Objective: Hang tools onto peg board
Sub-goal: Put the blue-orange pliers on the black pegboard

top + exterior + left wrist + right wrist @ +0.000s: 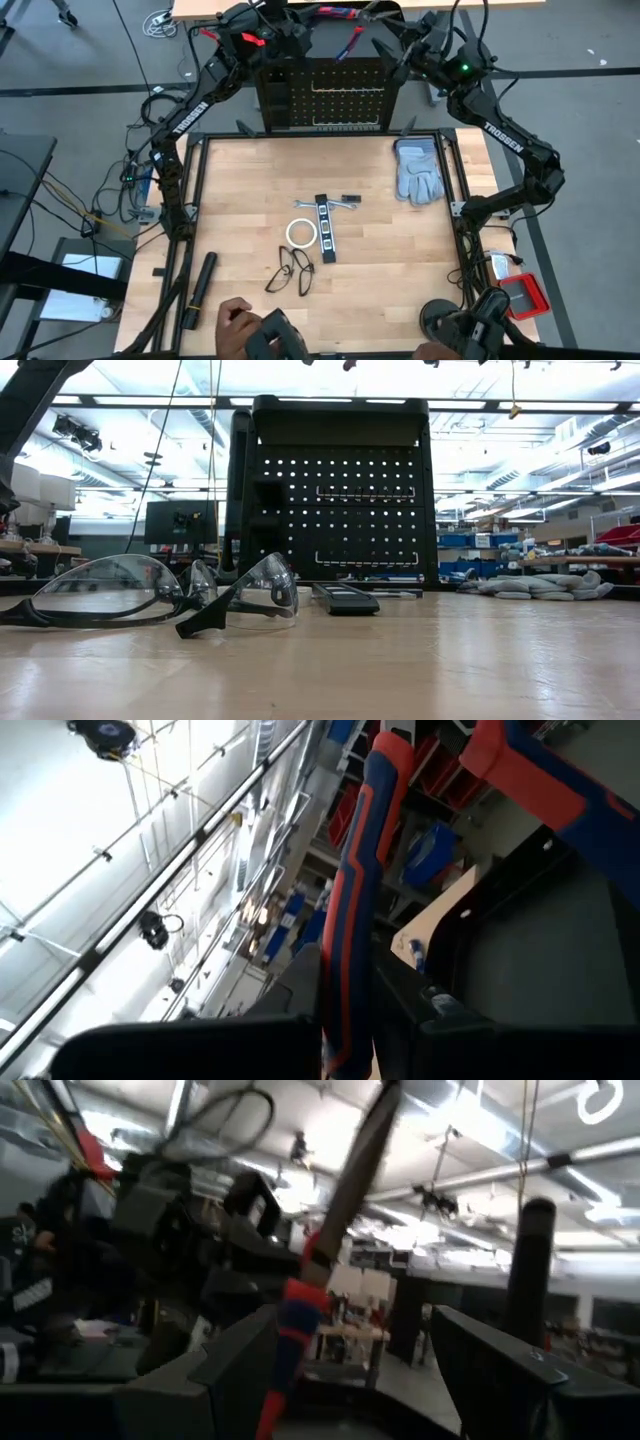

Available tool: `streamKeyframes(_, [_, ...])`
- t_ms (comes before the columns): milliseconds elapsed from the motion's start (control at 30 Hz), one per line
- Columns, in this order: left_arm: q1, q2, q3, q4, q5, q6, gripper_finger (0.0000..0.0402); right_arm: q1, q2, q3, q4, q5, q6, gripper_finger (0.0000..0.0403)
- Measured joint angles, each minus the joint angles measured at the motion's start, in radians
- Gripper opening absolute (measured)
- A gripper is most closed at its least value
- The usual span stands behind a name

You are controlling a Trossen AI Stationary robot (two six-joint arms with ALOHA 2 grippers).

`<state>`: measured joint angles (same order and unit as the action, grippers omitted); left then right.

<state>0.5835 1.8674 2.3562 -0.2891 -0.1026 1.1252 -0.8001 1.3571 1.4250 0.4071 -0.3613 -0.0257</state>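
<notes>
High view: stiff, weighty pliers (352, 40) are clenched by the left gripper (335, 14) (handles best gripped), right gripper (385, 45) spread empty.

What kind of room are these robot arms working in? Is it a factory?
More likely a robotics lab or workshop. A wooden table carries an upright black perforated peg board, with black-framed safety glasses and grey work gloves lying on it. Behind are long ceiling lights and more workbenches with blue bins.
</notes>
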Motion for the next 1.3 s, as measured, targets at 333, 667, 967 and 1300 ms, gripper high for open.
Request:
streamKeyframes(333, [-0.023,0.038,0.0,0.05,0.0,0.004,0.0047,0.052,0.0,0.0,0.13,0.023,-0.003,0.0258])
streamKeyframes(667, [-0.046,0.045,0.0,0.035,-0.023,-0.136,0.0047,0.05,0.028,0.0,0.133,0.054,0.031,0.0186])
streamKeyframes(967, [-0.057,0.046,0.0,0.011,-0.081,-0.207,0.0047,0.046,0.049,0.0,0.181,0.058,0.039,0.0122])
streamKeyframes(1300, [-0.073,0.046,0.0,-0.027,-0.076,-0.24,0.0056,0.032,0.05,-0.001,0.179,0.069,0.115,0.0056])
